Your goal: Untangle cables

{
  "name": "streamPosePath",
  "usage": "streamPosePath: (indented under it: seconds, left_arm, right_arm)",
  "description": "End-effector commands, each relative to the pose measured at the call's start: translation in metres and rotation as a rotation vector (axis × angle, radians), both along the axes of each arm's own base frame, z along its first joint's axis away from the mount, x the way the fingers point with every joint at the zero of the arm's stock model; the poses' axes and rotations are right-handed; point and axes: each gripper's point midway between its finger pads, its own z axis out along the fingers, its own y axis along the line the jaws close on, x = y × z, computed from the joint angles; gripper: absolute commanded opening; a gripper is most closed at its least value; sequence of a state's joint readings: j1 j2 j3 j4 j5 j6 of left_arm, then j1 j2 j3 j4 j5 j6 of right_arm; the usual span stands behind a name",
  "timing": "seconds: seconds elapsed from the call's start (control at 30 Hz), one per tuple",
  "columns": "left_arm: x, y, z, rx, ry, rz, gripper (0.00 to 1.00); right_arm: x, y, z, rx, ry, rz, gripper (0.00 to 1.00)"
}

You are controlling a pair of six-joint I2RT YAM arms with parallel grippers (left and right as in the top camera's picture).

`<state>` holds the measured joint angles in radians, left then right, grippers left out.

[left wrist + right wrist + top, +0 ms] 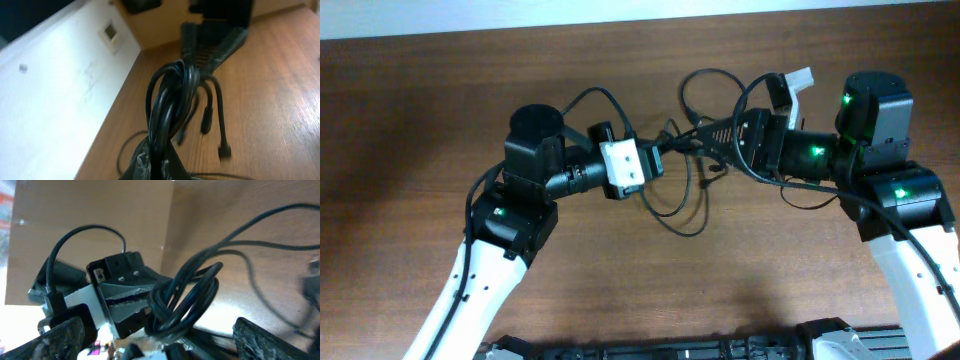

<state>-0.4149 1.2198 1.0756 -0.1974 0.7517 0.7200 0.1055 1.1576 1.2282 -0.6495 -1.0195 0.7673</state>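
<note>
Cables (170,100) over brown wooden table (420,120), bundle pinched in left gripper (658,162), right gripper (705,140) agape, white wall (50,100) beside

Thin blk cables (185,300), knotted in tight loops, pinched in left gripper (660,158), just ahead of right gripper (708,135); plug ends (206,125) hang below.

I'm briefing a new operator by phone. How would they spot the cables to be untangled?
Above the brown table, look where the shut left gripper meets the open right gripper. The cables are pinched in the left one. They are thin black cords in loose loops with small free plug ends, unlike the wires fixed to the grippers.
</note>
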Motion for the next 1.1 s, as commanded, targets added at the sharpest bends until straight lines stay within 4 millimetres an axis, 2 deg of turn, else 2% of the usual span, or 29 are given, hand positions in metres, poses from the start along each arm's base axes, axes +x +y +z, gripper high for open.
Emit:
streamPosePath:
  seconds: [0.0,0.07,0.17,0.33,0.43,0.53,0.63,0.8,0.9,1.07]
  left_arm:
    - [0.027,0.015,-0.001,-0.038,0.131,0.223,0.0]
    - [0.037,0.021,-0.003,-0.064,0.191,0.31,0.0]
    - [0.036,0.021,-0.003,-0.103,0.262,0.325,0.0]
    - [0.007,0.001,0.006,-0.138,0.296,0.12,0.0]
    - [0.005,-0.001,0.006,-0.137,0.297,0.114,0.0]
    - [0.002,-0.007,0.006,-0.135,0.295,0.096,0.0]
    - [-0.001,-0.021,0.004,-0.135,0.288,0.059,0.0]
    - [0.015,-0.027,-0.011,-0.117,0.297,0.1,0.0]
    - [0.011,-0.03,-0.003,-0.14,0.274,0.062,0.0]
    - [-0.009,-0.04,0.015,-0.186,0.238,-0.092,0.0]
  right_arm:
    - [0.009,-0.006,-0.003,-0.062,-0.049,-0.058,0.96]
    - [0.009,-0.006,-0.003,-0.062,-0.049,-0.058,0.96]
    - [0.009,-0.006,-0.003,-0.062,-0.048,-0.058,0.99]
    - [0.01,-0.01,-0.011,-0.085,-0.013,-0.087,0.98]
    - [0.01,-0.02,-0.033,-0.156,0.078,-0.155,0.95]
    - [0.007,-0.019,-0.033,-0.151,0.089,-0.145,0.95]
    - [0.005,-0.017,-0.032,-0.138,0.09,-0.129,0.93]
    - [-0.002,-0.011,-0.026,-0.101,0.093,-0.08,0.89]
    - [0.007,-0.019,-0.034,-0.154,0.093,-0.147,0.88]
    - [0.019,-0.04,-0.054,-0.267,0.122,-0.277,0.8]
